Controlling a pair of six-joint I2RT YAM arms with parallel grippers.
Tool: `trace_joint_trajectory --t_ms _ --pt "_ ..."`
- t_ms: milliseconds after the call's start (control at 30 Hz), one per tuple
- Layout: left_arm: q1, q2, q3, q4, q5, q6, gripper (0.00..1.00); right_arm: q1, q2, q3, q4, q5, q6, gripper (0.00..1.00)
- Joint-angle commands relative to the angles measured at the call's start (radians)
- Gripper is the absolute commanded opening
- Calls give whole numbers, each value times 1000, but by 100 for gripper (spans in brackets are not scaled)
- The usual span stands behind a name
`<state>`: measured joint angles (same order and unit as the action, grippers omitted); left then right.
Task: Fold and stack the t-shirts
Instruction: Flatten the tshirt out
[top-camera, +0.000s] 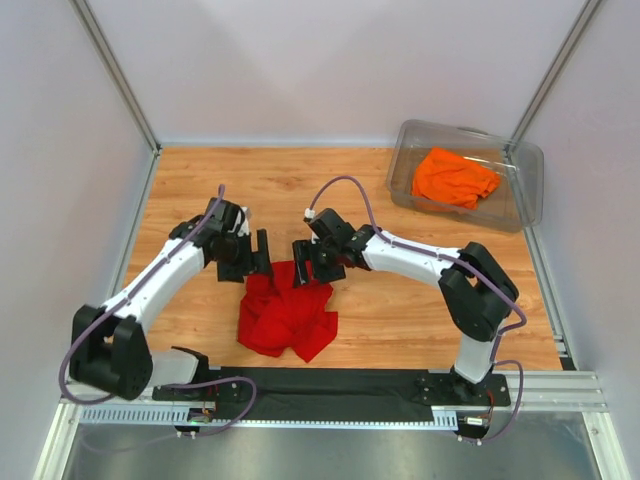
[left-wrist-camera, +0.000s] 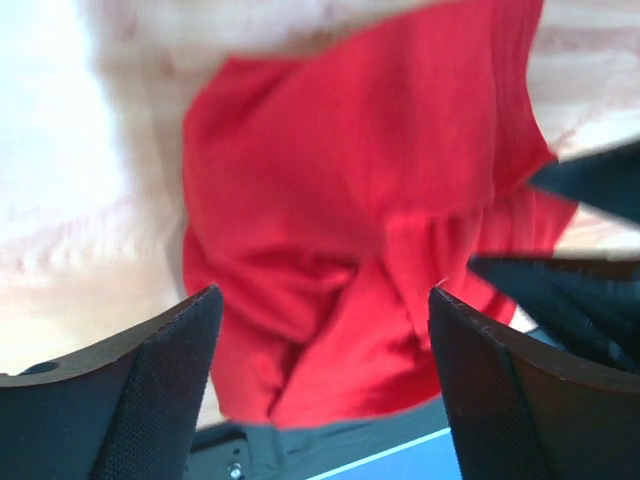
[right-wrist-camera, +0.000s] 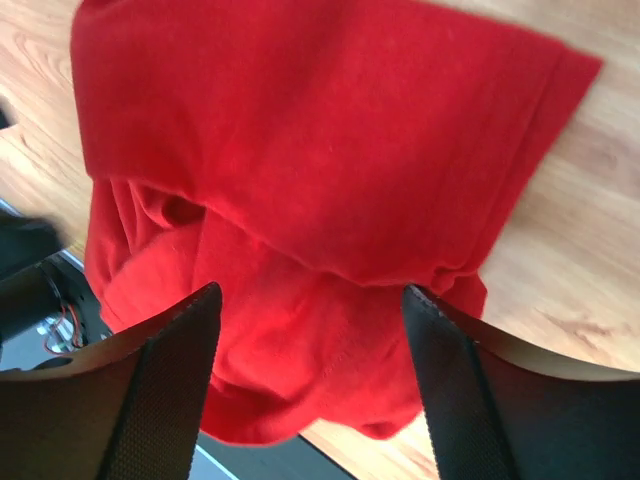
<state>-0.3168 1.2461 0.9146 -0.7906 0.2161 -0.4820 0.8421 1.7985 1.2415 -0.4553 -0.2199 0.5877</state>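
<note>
Overhead and wrist views of the two-arm rig. The red t-shirt (top-camera: 288, 318) lies in a crumpled, partly folded heap on the wooden desk (top-camera: 400, 310), at centre and toward the near edge. The left tool (top-camera: 250, 262) and the right tool (top-camera: 312, 268) sit side by side at the heap's far edge. In each wrist view the fingers stand well apart, with red cloth beneath them and nothing clamped between them. The orange t-shirt (top-camera: 455, 178) lies bunched inside the clear plastic bin (top-camera: 525, 205) at the far right corner, well apart from both arms.
</note>
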Motion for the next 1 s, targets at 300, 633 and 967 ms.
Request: trace_joint_trajectory --t_ms 300,633,967 --pt "-2 204 29 62 111 11 84 35 -82 -99 -80 27 18 73" --pt "5 141 73 18 -22 49 0 45 -85 -6 -176 160 -43 0" --pt "8 -436 498 -274 -500 255 0 290 -333 318 -534 332 -258 0"
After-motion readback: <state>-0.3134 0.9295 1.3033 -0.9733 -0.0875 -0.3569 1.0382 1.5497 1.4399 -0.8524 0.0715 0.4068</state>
